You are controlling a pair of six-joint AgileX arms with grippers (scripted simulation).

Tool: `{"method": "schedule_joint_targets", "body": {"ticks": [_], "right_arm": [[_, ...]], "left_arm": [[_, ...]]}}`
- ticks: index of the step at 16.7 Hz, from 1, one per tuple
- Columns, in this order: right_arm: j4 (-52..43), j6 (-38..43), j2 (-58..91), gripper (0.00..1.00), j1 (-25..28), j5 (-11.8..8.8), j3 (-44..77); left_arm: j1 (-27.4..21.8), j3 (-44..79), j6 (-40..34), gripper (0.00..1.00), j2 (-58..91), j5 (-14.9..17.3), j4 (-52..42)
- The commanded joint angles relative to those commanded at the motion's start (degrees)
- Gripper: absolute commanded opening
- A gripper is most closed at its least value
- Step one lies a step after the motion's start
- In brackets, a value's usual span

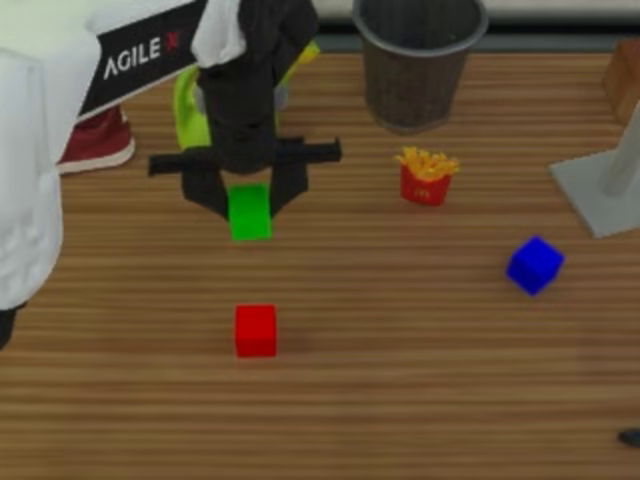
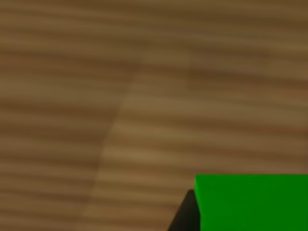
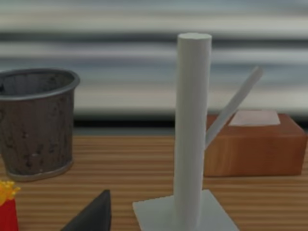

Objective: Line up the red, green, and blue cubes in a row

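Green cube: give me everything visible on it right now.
The green cube is a small, plain, glossy bright green block with flat faces and sharp edges. It sits squarely between the black fingers of the left gripper, which is shut on it from both sides. In the top view it lies directly behind the red cube, apart from it. The left wrist view shows one green face above the wooden table.

My left arm reaches in from the back left, its black wrist pointing down. The left gripper [image 1: 250,205] has its jaws closed on the green cube [image 1: 250,212], one on each side. My right arm is parked, nearly all out of sight.
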Motion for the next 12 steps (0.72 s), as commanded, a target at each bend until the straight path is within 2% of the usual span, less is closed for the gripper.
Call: {"method": "schedule_joint_targets", "body": {"ticks": [3,5,7,12], "right_arm": [[0.0,0.0,0.0,1.0,0.0,0.0,0.0],[0.0,0.0,0.0,1.0,0.0,0.0,0.0],[0.0,0.0,0.0,1.0,0.0,0.0,0.0],[0.0,0.0,0.0,1.0,0.0,0.0,0.0]], "left_arm": [[-9.47,-3.84,-6.43,0.0,-2.8,-0.33,0.67],[-13.88,-5.78,-9.81,0.0,-4.54,-0.57,1.23],[-15.87,-6.79,-11.59,0.0,-5.57,-0.74,1.62],[-15.8,-6.83,-11.59,0.0,-5.35,-0.69,1.77]]}}
